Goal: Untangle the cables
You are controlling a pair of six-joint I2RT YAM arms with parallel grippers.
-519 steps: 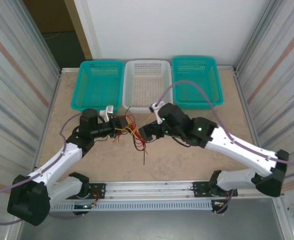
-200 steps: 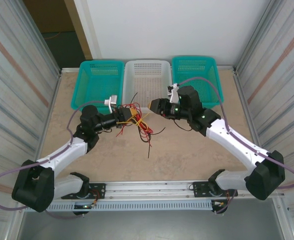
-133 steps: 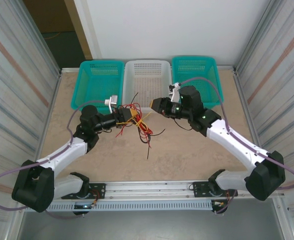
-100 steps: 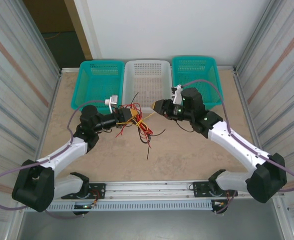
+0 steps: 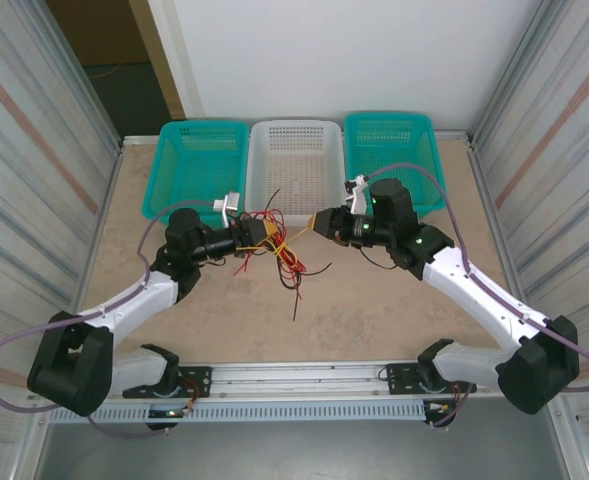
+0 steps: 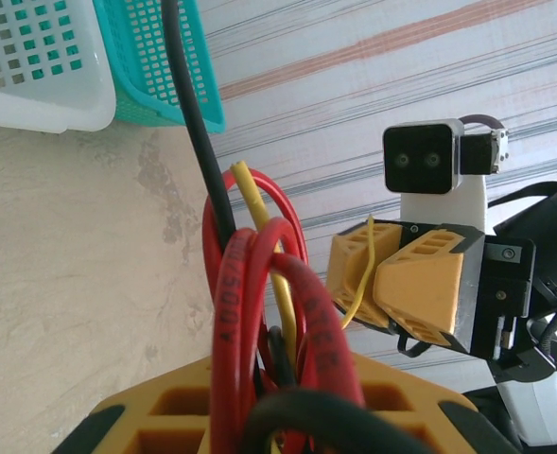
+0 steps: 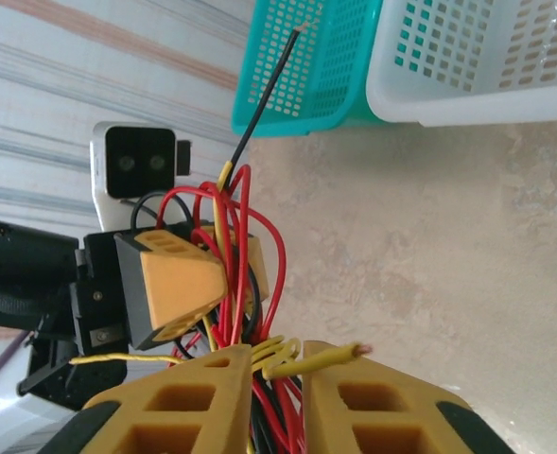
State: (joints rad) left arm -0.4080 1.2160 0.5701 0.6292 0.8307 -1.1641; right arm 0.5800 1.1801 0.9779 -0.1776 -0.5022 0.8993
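Observation:
The cables (image 5: 279,248) are a tangle of thin red, yellow and black wires hanging just above the table's middle. My left gripper (image 5: 261,235) is shut on the bundle from the left. In the left wrist view, red, black and yellow strands (image 6: 259,293) rise from between its orange fingers (image 6: 401,407). My right gripper (image 5: 318,222) faces it from the right, close by. Its jaws (image 7: 276,367) have closed on a folded yellow cable (image 7: 321,357) whose end pokes out to the right. In the left wrist view, that yellow wire (image 6: 361,284) runs between the right gripper's fingers (image 6: 420,288).
Three baskets stand in a row at the back: a teal one (image 5: 199,165), a white one (image 5: 296,160) and another teal one (image 5: 392,160). Loose black and red wire ends (image 5: 299,285) hang over the beige tabletop. Corrugated walls flank both sides.
My right gripper has shifted slightly right and away from me, and its jaws have closed in on the yellow cable. The left gripper has kept its hold on the bundle and hardly moved.

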